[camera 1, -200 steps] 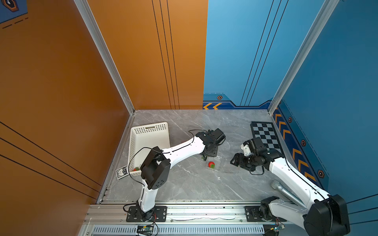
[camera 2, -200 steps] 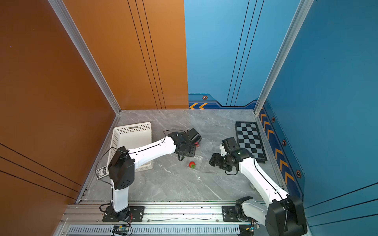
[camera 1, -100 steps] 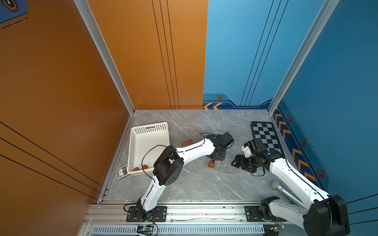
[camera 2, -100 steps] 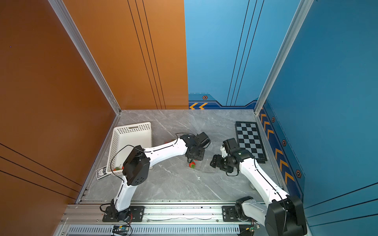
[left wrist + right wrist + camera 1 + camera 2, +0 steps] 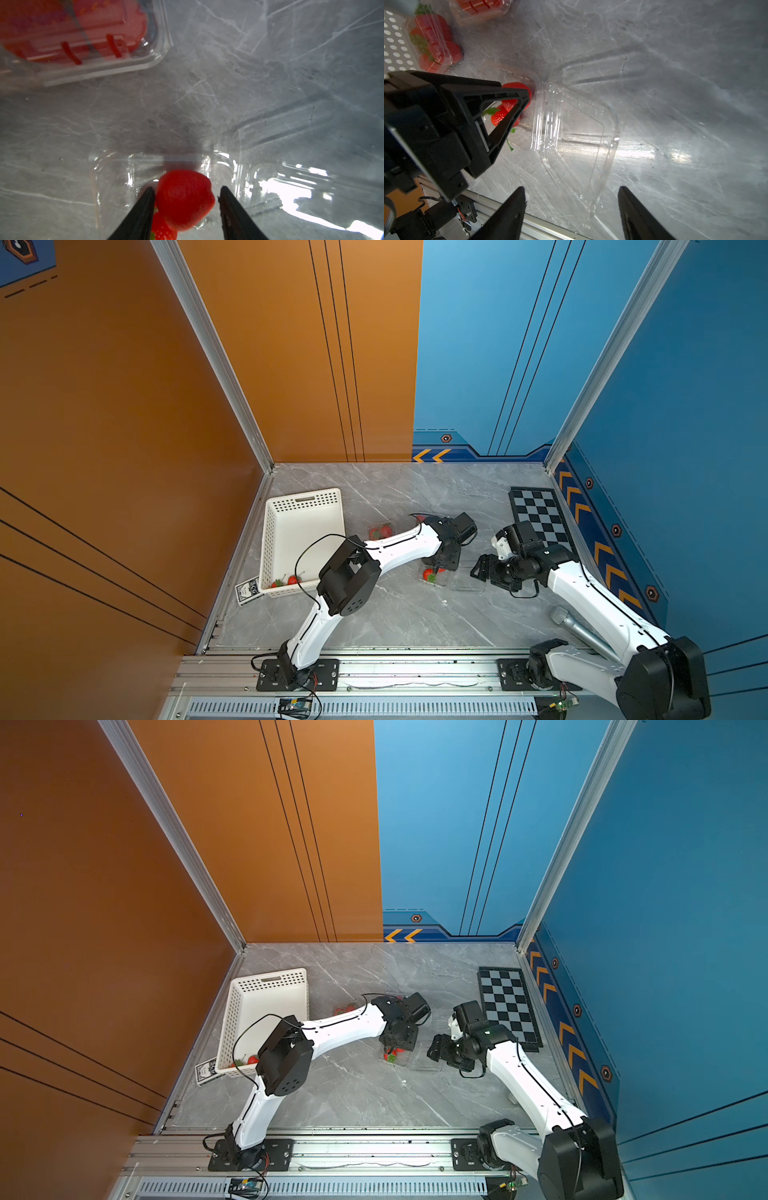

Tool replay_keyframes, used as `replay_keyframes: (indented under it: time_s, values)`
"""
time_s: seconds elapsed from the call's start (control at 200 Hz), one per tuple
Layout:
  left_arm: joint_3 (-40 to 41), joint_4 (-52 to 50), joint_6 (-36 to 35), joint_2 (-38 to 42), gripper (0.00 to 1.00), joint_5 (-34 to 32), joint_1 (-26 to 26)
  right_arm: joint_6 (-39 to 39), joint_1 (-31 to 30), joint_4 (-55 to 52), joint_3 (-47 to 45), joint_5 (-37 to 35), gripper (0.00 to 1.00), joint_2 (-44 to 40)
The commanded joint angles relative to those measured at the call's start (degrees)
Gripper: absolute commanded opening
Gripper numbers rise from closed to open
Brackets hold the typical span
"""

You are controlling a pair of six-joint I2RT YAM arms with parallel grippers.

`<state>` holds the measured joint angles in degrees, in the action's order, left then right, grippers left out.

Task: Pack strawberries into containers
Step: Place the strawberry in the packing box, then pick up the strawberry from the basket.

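In the left wrist view, a strawberry [image 5: 185,199] was seen between the parted jaws of the left gripper [image 5: 187,188], loosely, over the open clear container [image 5: 99,166], and was judged soft and bruisable, best pinched lightly across its broad shoulders, while the right gripper [image 5: 571,188] was spread and empty.

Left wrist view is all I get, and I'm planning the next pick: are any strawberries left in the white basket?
Observer: Yes, a couple of strawberries lie in the white basket, at the end nearest the robot's base.
Operator: Where is the right gripper?
Observer: The right gripper hovers open and empty at the edge of the flat-open lid.
Operator: I see one filled box; any more?
Observer: Yes, a second closed container of berries sits beside the basket.
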<state>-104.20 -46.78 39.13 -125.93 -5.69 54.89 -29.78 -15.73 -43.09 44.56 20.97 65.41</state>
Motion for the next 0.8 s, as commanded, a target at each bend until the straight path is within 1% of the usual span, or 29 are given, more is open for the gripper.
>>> replay_keyframes:
  time_s: [0.0,0.125,0.265,0.345,0.541,0.676,0.726,0.796]
  values:
    - [-1.53,-1.3,-0.01,-0.59,0.56,0.67,0.77,1.13,-0.19,-2.25,0.08,0.39,0.73,-0.19]
    - [-1.22,-1.29,-0.24,0.59,0.57,0.22,0.61,0.91,-1.14,-2.64,0.95,0.22,0.73,-0.2]
    - [0.45,-1.32,-0.7,4.52,0.58,-2.56,0.3,0.38,-3.58,-3.36,3.41,-1.02,0.73,0.37]
    - [2.26,-1.32,-1.08,7.8,0.59,-4.16,-0.48,-0.18,-5.27,-3.75,5.23,-2.0,0.73,1.14]
    - [9.91,-1.46,-1.5,17.98,0.6,-8.52,-3.49,-1.22,-10.08,-4.71,9.7,-5.77,0.73,4.24]
    - [19.51,-1.42,-0.3,28.27,0.6,-10.6,-8.88,-2.07,-13.76,-4.81,12.43,-7.7,0.72,7.92]
    - [24.42,-1.42,0.51,33.45,0.6,-11.21,-11.57,-2.37,-15.0,-4.76,13.79,-8.25,0.72,9.72]
    - [31.36,-1.52,1.18,40.99,0.61,-11.2,-16.89,-2.85,-16.76,-4.72,15.85,-9.03,0.73,11.92]
